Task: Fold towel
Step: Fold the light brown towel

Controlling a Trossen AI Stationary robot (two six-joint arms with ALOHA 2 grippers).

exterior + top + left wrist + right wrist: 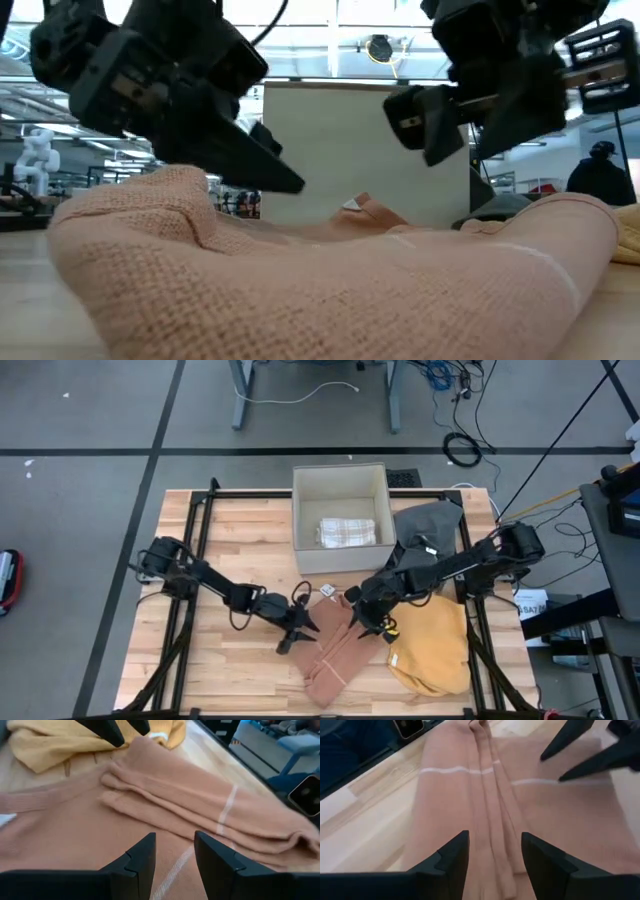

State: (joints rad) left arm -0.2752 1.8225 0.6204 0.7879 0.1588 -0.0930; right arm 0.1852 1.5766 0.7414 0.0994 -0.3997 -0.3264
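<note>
Wooden bench holds two dark arms, three loose cloths and one box. On the left side the bench is bare wood, with lots of room to move.

One arm comes in from the left. Its left pincer hangs just over the left edge of the pink towel. The two fingers are apart and hold nothing.

One pink towel lies near the front edge of the bench, between the two pincers. It is long and bunched into soft folds down its middle. One thin white stripe crosses it. Its far end reaches almost to the front edge of the bench.

One white box sits at the back of the bench, in the middle. One checked cloth lies folded inside it.

One arm comes in from the right. Its right pincer hangs over the right side of the pink towel. Its fingers are apart and hold nothing.

One yellow cloth lies crumpled just beside the towel on the right, near the right edge. One grey cloth lies behind it, next to the box. The right side is crowded.
</note>
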